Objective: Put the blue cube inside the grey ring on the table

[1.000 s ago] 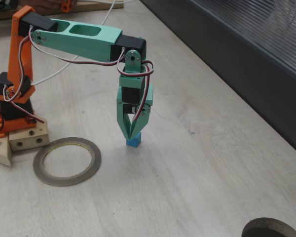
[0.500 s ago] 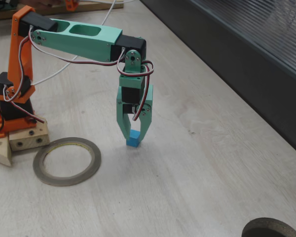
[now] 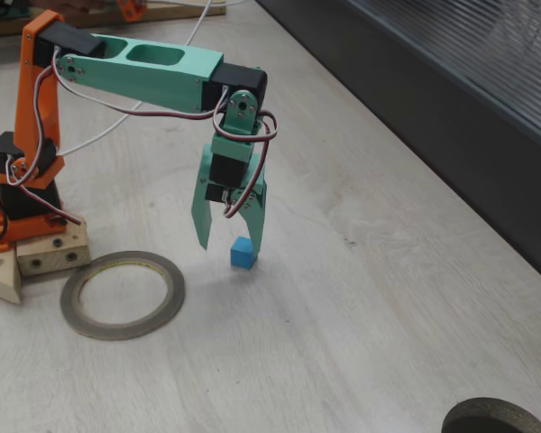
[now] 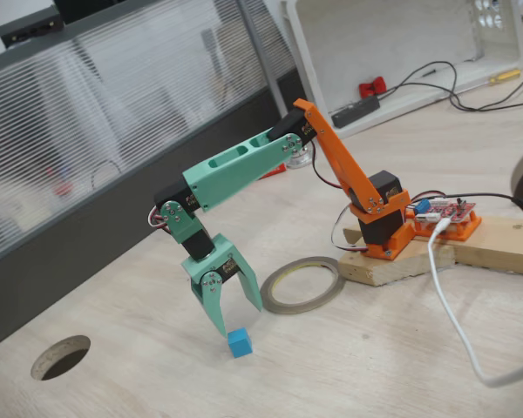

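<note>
The blue cube (image 3: 242, 253) (image 4: 239, 341) rests on the pale wood table (image 3: 370, 316), apart from the grey ring. My green gripper (image 3: 230, 245) (image 4: 239, 319) hangs just over the cube, open, with the fingertips spread to either side and gripping nothing. In a fixed view one finger (image 3: 256, 225) stands close beside the cube. The grey ring (image 3: 167, 293) (image 4: 292, 307) lies flat on the table between the cube and the arm's orange base (image 3: 27, 144), with nothing inside it.
The arm's base sits on wooden blocks (image 3: 50, 253) (image 4: 436, 252). A round hole is cut in the table's near right corner. A dark ribbed wall panel (image 3: 451, 117) runs along one side. A white cable (image 4: 453, 322) trails across the table.
The gripper was shut on the cube earlier; it has opened wide and tilted up slightly. The cube has stayed in place on the table.
</note>
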